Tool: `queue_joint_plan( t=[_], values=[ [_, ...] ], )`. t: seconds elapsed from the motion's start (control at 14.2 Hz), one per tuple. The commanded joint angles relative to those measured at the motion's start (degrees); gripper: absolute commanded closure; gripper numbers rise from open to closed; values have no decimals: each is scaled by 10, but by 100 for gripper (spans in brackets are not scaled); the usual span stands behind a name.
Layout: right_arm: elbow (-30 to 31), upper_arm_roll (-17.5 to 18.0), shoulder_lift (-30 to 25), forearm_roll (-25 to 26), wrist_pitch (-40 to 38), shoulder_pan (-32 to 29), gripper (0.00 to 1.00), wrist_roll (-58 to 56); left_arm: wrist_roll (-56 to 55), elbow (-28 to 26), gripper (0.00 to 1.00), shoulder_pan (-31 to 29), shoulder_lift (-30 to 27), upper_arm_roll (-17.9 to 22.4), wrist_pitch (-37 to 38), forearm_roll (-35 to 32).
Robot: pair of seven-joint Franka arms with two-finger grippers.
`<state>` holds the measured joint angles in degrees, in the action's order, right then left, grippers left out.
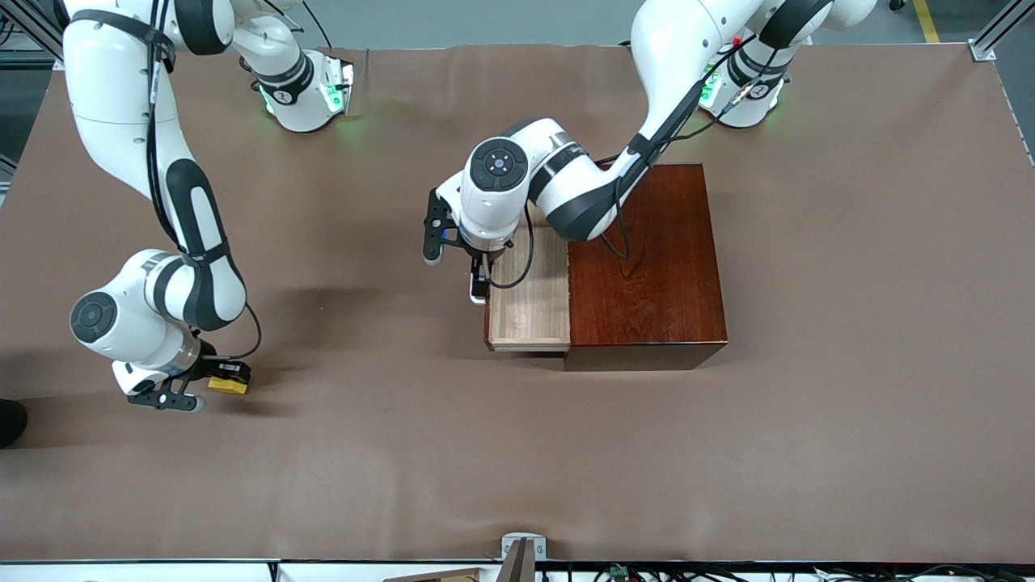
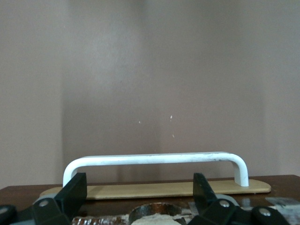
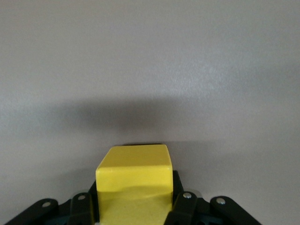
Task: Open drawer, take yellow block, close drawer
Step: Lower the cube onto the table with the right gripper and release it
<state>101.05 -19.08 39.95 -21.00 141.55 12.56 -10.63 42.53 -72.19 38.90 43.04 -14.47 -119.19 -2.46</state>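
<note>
The drawer (image 1: pixel 530 303) stands pulled out of the dark reddish-brown wooden box (image 1: pixel 647 267), and its tan floor shows bare. My left gripper (image 1: pixel 478 280) is at the drawer's front, open, its black fingers (image 2: pixel 75 190) level with the white bar handle (image 2: pixel 154 159) and not clamped on it. The drawer's front edge (image 2: pixel 164 189) lies just under the handle. Toward the right arm's end of the table, my right gripper (image 1: pixel 217 378) is low over the cloth, shut on the yellow block (image 1: pixel 229 385). The yellow block (image 3: pixel 133 176) sits squeezed between the right gripper (image 3: pixel 134 191) jaws.
A brown cloth (image 1: pixel 517 453) covers the whole table. The left arm reaches across the top of the box to the drawer front. A metal bracket (image 1: pixel 522 546) sits at the table edge nearest the front camera.
</note>
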Motion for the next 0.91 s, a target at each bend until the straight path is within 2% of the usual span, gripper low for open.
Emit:
queue_joint_plan(
  t=[0.0, 0.14, 0.28, 0.35, 0.42, 0.49, 0.84],
  values=[
    [-30, 6, 19, -13, -1, -13, 100, -5, 4, -7, 0, -2, -31, 14, 55, -26],
    [-30, 6, 20, -12, 0, -12, 98, -5, 5, -7, 0, -4, -39, 14, 76, -54],
    [-29, 6, 23, -24, 0, -12, 74, -5, 5, -7, 0, -6, -38, 14, 87, -67],
    [-29, 6, 24, -35, 0, -11, 51, -5, 4, -7, 0, -7, -38, 14, 94, -67],
    [-29, 6, 24, -38, 0, -11, 22, -5, 4, -7, 0, -7, -38, 19, 98, -67],
    [-29, 6, 23, -38, -1, -11, 0, -6, 4, -7, 0, -6, -38, 25, 98, -67],
    [-29, 2, 7, -33, -10, -9, 0, -11, -17, -4, 0, -4, -35, 25, 91, -60]
  ],
)
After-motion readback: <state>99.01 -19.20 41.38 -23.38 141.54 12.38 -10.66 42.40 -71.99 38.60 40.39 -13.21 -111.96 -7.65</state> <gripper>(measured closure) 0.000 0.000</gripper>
